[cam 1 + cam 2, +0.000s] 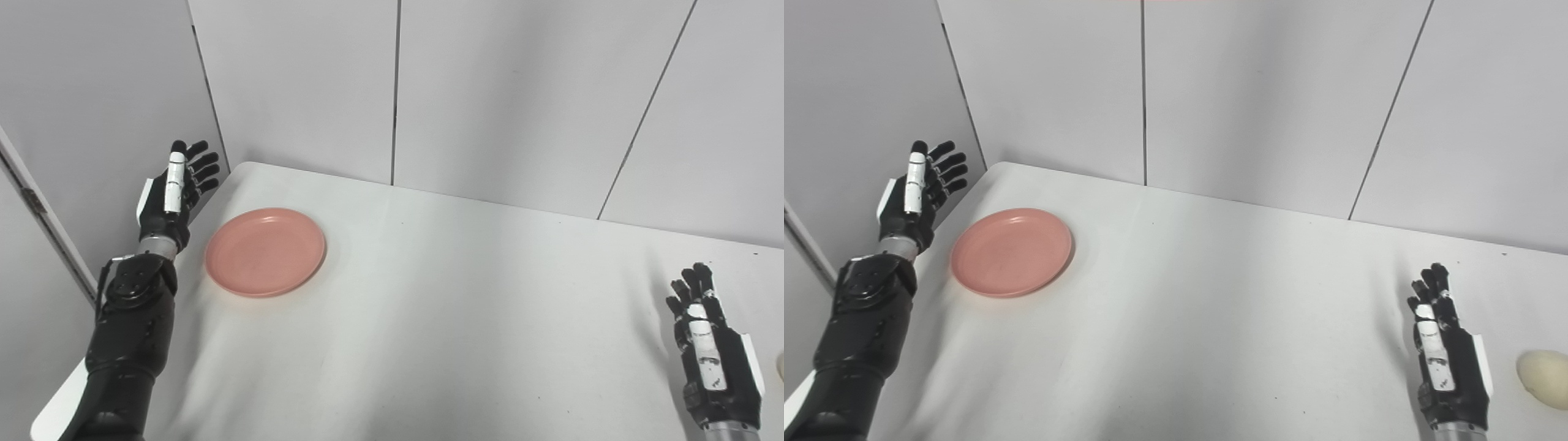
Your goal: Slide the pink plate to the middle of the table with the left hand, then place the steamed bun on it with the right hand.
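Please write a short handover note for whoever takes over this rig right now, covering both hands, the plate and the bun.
Left robot hand: open, raised just past the table's left edge, beside the pink plate, not touching it.
Right robot hand: open, holding nothing, near the table's right front.
Pink plate: empty, at the table's far left.
Steamed bun: on the table, right of the right robot hand.
Done: nothing yet.
Left: slide the plate to the middle, then place the bun on it.

I see bare desk (pixel 1213 318) between the pink plate (pixel 1011 252) near the far-left corner and the steamed bun (pixel 1543 378) at the right edge.
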Controlling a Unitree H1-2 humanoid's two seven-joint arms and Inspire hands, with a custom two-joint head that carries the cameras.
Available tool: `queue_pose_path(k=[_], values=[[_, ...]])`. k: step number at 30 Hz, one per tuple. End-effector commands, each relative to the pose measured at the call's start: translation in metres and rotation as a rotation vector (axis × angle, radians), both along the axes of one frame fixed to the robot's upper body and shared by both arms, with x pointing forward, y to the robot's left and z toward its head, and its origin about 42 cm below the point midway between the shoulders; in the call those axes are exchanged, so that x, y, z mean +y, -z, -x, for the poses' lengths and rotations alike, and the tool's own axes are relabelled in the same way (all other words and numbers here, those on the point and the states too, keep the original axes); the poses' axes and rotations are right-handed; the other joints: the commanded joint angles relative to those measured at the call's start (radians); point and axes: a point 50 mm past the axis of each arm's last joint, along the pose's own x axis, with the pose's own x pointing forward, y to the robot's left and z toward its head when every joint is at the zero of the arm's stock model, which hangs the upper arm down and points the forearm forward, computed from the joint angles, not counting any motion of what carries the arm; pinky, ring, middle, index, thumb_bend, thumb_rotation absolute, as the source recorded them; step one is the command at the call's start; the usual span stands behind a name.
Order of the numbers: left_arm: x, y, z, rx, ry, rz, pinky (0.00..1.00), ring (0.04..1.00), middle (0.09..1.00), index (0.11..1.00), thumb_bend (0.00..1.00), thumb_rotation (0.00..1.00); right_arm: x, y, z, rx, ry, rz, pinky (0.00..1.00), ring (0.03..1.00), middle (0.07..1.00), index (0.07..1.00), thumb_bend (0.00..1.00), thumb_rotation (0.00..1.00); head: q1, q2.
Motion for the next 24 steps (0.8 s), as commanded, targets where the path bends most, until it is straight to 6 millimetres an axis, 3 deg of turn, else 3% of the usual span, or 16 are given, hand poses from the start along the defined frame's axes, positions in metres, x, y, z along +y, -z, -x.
queue_pose_path(k=[1,10,24], values=[[0.015,-0.027,-0.004,-0.071,0.024,-0.025,0.87,0.858,0.837,0.829,0.69,1.00,0.000,0.006,0.005,0.023,0.003,-0.004,1.00,1.000,1.000,1.000,0.48,0.79,0.004,0.001],[0.028,-0.018,0.003,-0.006,0.084,-0.019,0.90,0.891,0.869,0.856,0.67,1.00,-0.001,0.006,0.005,0.022,0.003,-0.006,1.00,1.000,1.000,1.000,0.50,0.80,0.011,0.003],[0.024,0.011,0.000,0.073,0.114,0.031,0.96,0.926,0.893,0.872,0.63,1.00,-0.004,0.006,0.004,0.021,0.012,-0.004,1.00,1.000,1.000,1.000,0.49,0.81,0.021,0.003]])
